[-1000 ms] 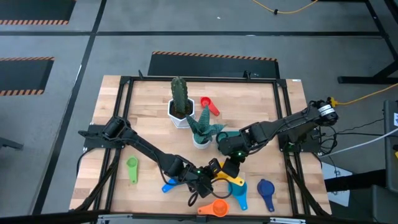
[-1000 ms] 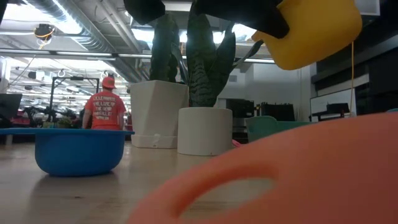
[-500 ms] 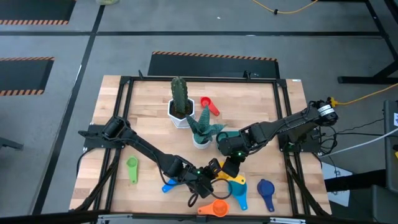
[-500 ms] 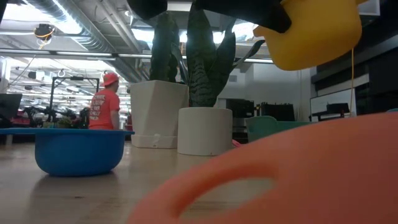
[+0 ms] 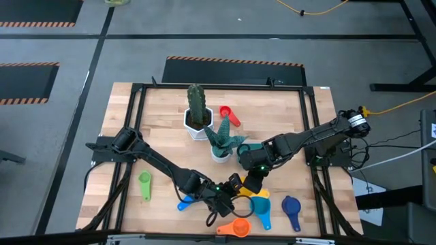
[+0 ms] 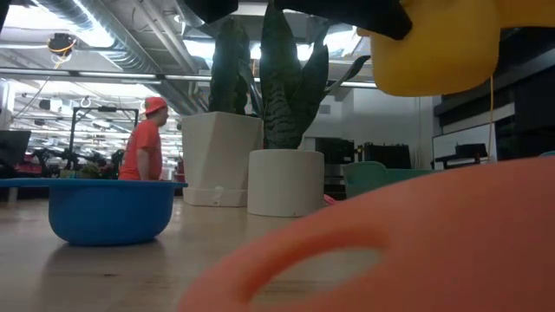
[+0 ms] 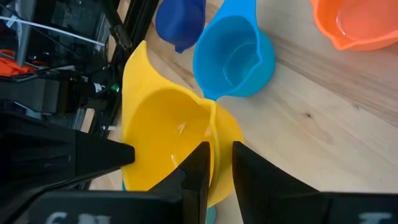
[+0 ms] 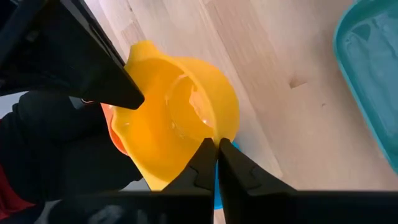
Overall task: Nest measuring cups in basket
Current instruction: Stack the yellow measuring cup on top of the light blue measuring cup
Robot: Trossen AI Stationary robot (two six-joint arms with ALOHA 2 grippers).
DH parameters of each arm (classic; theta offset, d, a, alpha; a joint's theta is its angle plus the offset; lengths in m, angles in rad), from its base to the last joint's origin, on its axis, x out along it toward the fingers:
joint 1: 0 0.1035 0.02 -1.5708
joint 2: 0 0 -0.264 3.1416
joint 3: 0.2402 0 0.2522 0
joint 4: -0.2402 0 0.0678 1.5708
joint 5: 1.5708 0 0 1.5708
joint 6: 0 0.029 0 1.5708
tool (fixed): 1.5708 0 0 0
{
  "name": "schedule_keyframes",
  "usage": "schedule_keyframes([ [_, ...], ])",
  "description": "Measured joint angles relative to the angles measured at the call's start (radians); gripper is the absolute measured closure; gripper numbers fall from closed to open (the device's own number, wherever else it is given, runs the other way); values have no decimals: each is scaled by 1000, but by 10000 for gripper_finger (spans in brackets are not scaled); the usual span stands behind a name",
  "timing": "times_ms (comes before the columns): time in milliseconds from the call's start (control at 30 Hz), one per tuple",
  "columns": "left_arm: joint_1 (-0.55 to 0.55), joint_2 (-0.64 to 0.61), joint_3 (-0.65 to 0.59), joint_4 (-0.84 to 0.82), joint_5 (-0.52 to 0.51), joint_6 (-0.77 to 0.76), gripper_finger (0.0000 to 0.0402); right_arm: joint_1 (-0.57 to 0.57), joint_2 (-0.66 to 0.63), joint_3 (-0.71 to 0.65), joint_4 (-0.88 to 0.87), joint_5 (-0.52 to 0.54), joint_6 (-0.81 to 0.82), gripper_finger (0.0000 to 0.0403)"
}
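Observation:
A yellow measuring cup (image 5: 238, 186) (image 6: 434, 48) hangs above the table's near middle, and only my right gripper is shut on it. My left gripper (image 5: 228, 191) (image 7: 217, 149) meets it from the left, my right gripper (image 5: 248, 182) (image 8: 216, 144) from the far right. The teal basket (image 8: 373, 74) (image 6: 381, 178) sits just beyond; my right arm hides it in the high view. A light blue cup (image 5: 262, 208), a dark blue cup (image 5: 291, 207), an orange cup (image 5: 236, 227), a blue cup (image 5: 184, 203), a green cup (image 5: 144, 184) and a red cup (image 5: 229, 115) rest on the wood. My left gripper is letting go of the yellow cup's bowl rim (image 7: 214, 121), one finger (image 7: 198, 163) inside the bowl and the other outside. The cup is lifted clear of the table, above the light blue cup. My right gripper pinches the bowl's rim (image 8: 219, 127) on another side, fingers closed on the wall. The cup is held clear of the wood, its opening facing the wrist camera.
A white hexagonal cactus pot (image 5: 197, 122) and a round white plant pot (image 5: 220, 153) (image 6: 285, 182) stand behind the work spot. The orange cup (image 6: 416, 243) lies right in front of the low camera. A person in red walks in the room beyond.
The yellow cup, held by my right gripper, has risen a little and tipped slightly. The person in the background has turned and walked a step.

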Motion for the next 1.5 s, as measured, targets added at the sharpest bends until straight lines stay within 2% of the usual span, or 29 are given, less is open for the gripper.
schedule_keyframes([
  [433,-10,0,2,25,-16,1,344,0,-15,1,-34,15,25,401],
  [800,-11,-3,2,42,-133,-9,344,27,-25,1,-186,-27,58,403],
  [1133,-15,-3,2,39,-133,-84,344,164,-25,1,-195,-18,240,403],
  [1300,-22,-2,1,39,-132,-94,344,238,-25,1,-188,23,335,403],
  [1500,-23,-2,0,40,-131,-106,344,278,-26,-22,-116,91,364,403],
])
